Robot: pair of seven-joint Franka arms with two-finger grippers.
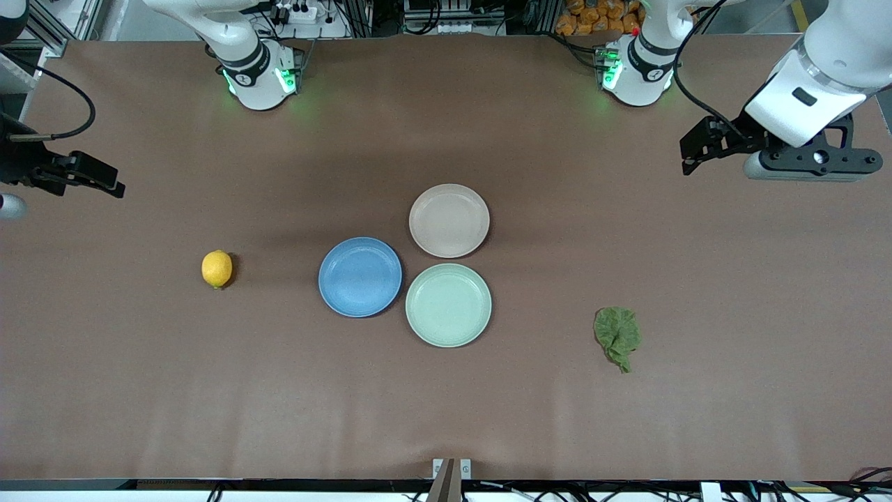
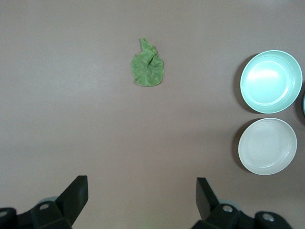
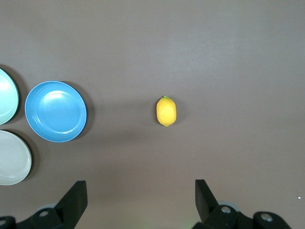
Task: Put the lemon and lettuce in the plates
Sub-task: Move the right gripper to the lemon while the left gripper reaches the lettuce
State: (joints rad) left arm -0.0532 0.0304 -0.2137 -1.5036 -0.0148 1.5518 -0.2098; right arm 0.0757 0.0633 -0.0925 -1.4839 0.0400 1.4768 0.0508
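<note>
The right gripper (image 1: 104, 183) is cut by the front view's edge, only part of it showing over the table's right-arm end. In each wrist view the finger bases run off the picture's edge, and in the left one the blue plate (image 2: 303, 104) shows only as a sliver past the mint-green plate (image 2: 270, 81)

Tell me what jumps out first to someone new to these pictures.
Three plates clustered mid-table: blue, beige and mint. The lemon lies alone toward the right arm's end, the lettuce toward the left arm's end. Both grippers, left and right, hang open above the table's ends.
</note>
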